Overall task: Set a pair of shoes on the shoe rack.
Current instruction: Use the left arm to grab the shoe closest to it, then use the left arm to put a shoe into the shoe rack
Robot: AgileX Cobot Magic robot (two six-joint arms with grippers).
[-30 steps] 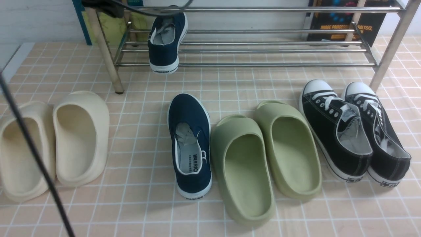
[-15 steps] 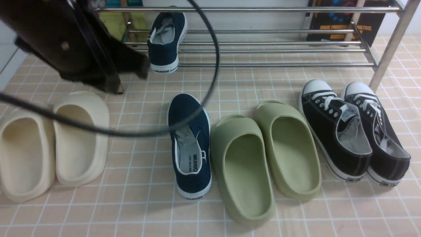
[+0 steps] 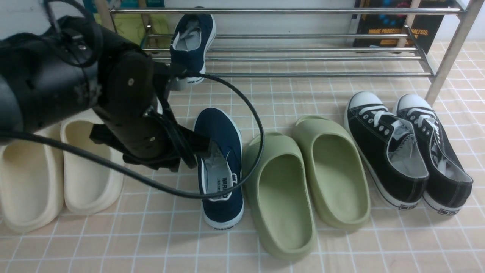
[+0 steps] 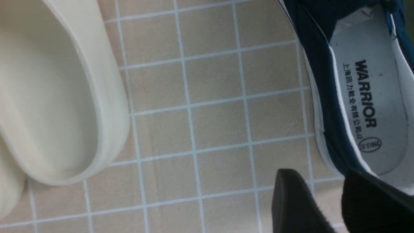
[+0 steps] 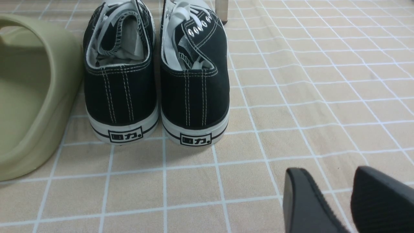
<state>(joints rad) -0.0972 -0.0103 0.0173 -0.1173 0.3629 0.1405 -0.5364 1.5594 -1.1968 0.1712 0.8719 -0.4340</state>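
1. At the left gripper [image 4: 318,177]: two matte black fingers [image 4: 297,200] with finely ribbed faces, standing apart, bare floor showing in the gap. Clamps nothing.
2. Hovers low at the heel end of the navy shoe [image 3: 221,129], one finger over the tiles and the other over the heel collar. Contact impossible to tell.
3. For this navy shoe: flat on the floor, toe toward the rack. Dark canvas upper, white rubber sole, grey insole printed "WARRIOR".
4. For the second navy shoe [image 3: 191,41]: on the lower tier of the shoe rack [image 3: 322,74], at its left end. Tilted with the toe up toward the back and the heel over the front bar, partly hidden behind the left arm [image 3: 57,87].
5. For the shoe rack: round, shiny silver tubes, long horizontal bars between slanted legs.
6. On the robot's left of the gripper: cream slides [image 3: 89,182], smooth, thick, rounded foam.
7. On the other side of the floor shoe, just beside it: green slides [image 3: 333,170] of the same moulded shape. Farther right: black lace-up sneakers [image 3: 382,151] with white toe caps and laces.
8. At the right gripper [image 5: 326,174]: low, behind the sneakers' heels, black fingers parted, nothing between them.
9. Underneath everything: beige floor covering [image 3: 151,227] with a white grid, slightly wrinkled.
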